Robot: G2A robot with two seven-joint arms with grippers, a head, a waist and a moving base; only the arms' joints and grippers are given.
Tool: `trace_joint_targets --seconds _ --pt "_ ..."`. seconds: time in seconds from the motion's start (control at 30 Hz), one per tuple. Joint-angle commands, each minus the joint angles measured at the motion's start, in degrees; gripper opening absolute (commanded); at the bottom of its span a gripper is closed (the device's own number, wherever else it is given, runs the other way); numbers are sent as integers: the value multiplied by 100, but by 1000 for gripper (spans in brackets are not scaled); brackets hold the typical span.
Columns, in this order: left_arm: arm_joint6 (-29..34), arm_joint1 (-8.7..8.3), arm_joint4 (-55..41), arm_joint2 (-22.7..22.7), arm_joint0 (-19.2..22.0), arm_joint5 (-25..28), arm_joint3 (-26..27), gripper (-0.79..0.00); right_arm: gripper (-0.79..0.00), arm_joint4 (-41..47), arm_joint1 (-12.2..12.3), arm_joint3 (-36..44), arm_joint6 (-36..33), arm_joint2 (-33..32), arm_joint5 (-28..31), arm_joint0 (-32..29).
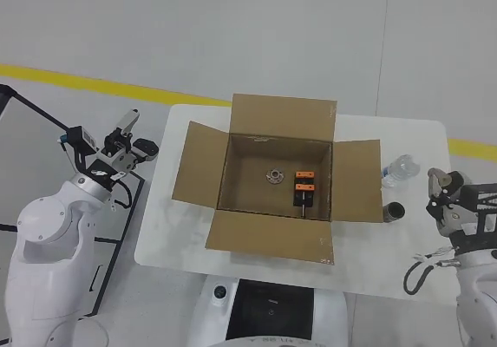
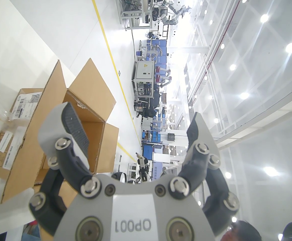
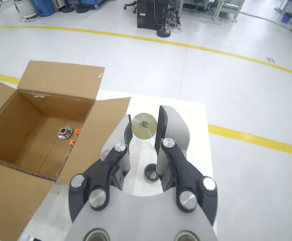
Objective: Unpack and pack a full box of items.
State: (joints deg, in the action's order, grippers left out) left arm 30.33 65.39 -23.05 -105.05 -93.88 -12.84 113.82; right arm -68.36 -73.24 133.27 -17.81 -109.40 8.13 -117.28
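White rounded-corner surface (image 1: 378, 260) on a pale floor with a yellow line.

Box (image 1: 283, 117): corrugated brown cardboard, central on the surface, all four flaps splayed outward, paper labels on an outer wall.
Contents on the box floor:
- flange (image 1: 274, 178): round, bright metal, with a bored hub
- orange part (image 1: 304, 186): blocky orange-and-black piece, just beside the flange

On the surface beside the box's right flap: a clear crinkled plastic bottle (image 1: 400, 169) lying down, and near it a short dark ring (image 1: 394, 211) with a hollow centre.

Right end effector (image 3: 144, 116) sat past the ring at the surface's right edge. Its ribbed pads were narrowed onto a thin yellowish disc (image 3: 144, 126) with a hex nut at centre.

Left end effector (image 2: 130, 116) was off the surface's left side, spread wide, with nothing between its ribbed dark pads.
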Motion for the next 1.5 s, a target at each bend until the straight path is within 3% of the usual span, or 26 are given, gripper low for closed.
trace_joint_targets --seconds 0.0,0.17,0.37,0.47,0.73,1.03,1.47 --pt "0 0 0 0 0 0 0 0 -785 21 -5 -177 323 -216 87 -155" --pt "0 0 0 0 0 0 0 0 -785 32 -24 -987 1413 -700 576 -637" --pt "0 0 0 0 0 0 0 0 -785 -342 -66 -1946 2339 -532 696 -875" --pt "0 0 0 0 0 0 0 0 -785 -348 -85 -2121 2207 -395 470 -782" --pt "0 0 0 0 0 0 0 0 -785 -269 -69 -2239 1974 -327 653 -595" --pt "0 0 0 0 0 0 0 0 -785 -1226 -41 -4245 2134 391 377 715" --pt "0 0 0 0 0 0 0 0 -785 -1516 -7 -5024 2613 624 614 1069"
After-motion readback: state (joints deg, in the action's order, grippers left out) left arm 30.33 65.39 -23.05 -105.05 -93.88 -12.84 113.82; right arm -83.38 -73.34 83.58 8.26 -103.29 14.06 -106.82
